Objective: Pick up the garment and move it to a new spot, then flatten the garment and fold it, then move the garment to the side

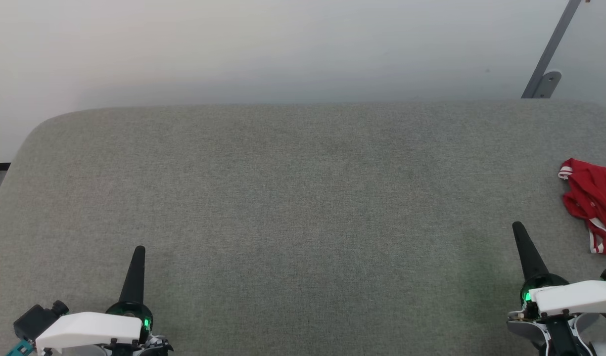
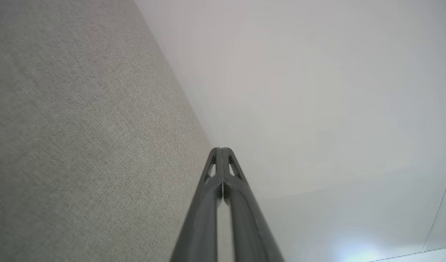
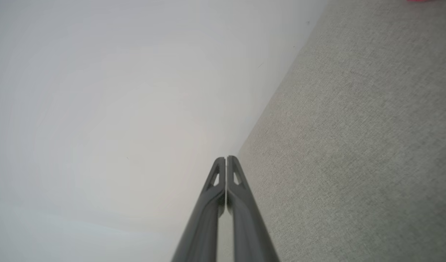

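Observation:
The garment (image 1: 593,205), red with red-white striped trim, lies crumpled at the far right edge of the head view, partly cut off by the frame. A sliver of its red cloth (image 3: 419,0) shows at the top of the right wrist view. My right gripper (image 1: 517,226) hovers at the lower right, shut and empty, a short way left of and nearer to me than the garment. My left gripper (image 1: 140,248) sits at the lower left, shut and empty, far from the garment. In both wrist views the fingertips (image 2: 220,149) (image 3: 225,158) press together.
A wide grey fabric-covered surface (image 1: 293,207) with rounded far corners spreads in front of me. A pale wall (image 1: 283,49) rises behind it. A grey metal bracket (image 1: 547,64) slants down the wall at the upper right.

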You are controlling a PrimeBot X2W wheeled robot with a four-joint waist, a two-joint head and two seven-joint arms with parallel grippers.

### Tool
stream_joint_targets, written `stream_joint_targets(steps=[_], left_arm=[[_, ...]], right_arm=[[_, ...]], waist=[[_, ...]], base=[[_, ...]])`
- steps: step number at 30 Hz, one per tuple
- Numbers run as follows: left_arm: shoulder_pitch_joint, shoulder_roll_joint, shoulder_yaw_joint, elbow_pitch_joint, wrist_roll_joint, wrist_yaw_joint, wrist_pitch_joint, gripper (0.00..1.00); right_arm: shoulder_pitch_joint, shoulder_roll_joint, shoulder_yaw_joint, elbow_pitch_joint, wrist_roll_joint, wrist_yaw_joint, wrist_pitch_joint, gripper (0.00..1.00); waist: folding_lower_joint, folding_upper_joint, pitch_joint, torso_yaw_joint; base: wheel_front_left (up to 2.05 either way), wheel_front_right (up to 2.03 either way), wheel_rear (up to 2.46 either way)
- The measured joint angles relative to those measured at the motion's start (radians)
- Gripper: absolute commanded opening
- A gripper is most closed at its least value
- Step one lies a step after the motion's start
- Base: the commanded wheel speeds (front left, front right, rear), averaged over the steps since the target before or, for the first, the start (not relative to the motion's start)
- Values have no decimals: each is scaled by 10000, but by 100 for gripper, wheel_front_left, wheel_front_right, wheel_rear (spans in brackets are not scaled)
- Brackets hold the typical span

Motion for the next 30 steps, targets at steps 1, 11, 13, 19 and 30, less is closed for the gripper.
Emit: stream_joint_targets(steps=[1, 11, 13, 19, 30], left_arm=[[-3, -2, 10, 19, -113, 0, 42, 0], [-203, -36, 81, 144, -955, 0, 299, 0], [-218, -46, 94, 165, -1095, 0, 318, 0], [-355, -71, 140, 224, -1565, 0, 477, 0], [-548, -128, 221, 334, -2378, 0, 731, 0]], right_arm=[[0, 17, -10, 8, 71, 0, 19, 0], [-36, 180, -123, 46, 790, 0, 211, 0], [-64, 205, -138, 56, 932, 0, 244, 0], [-125, 280, -180, 75, 1310, 0, 374, 0], [-210, 453, -247, 111, 2042, 0, 568, 0]], waist=[[0, 0, -3, -2], [0, 0, -30, -24], [0, 0, -36, -29], [0, 0, -52, -41], [0, 0, -85, -67]], base=[[0, 0, 0], [0, 0, 0], [0, 0, 0], [0, 0, 0], [0, 0, 0]])
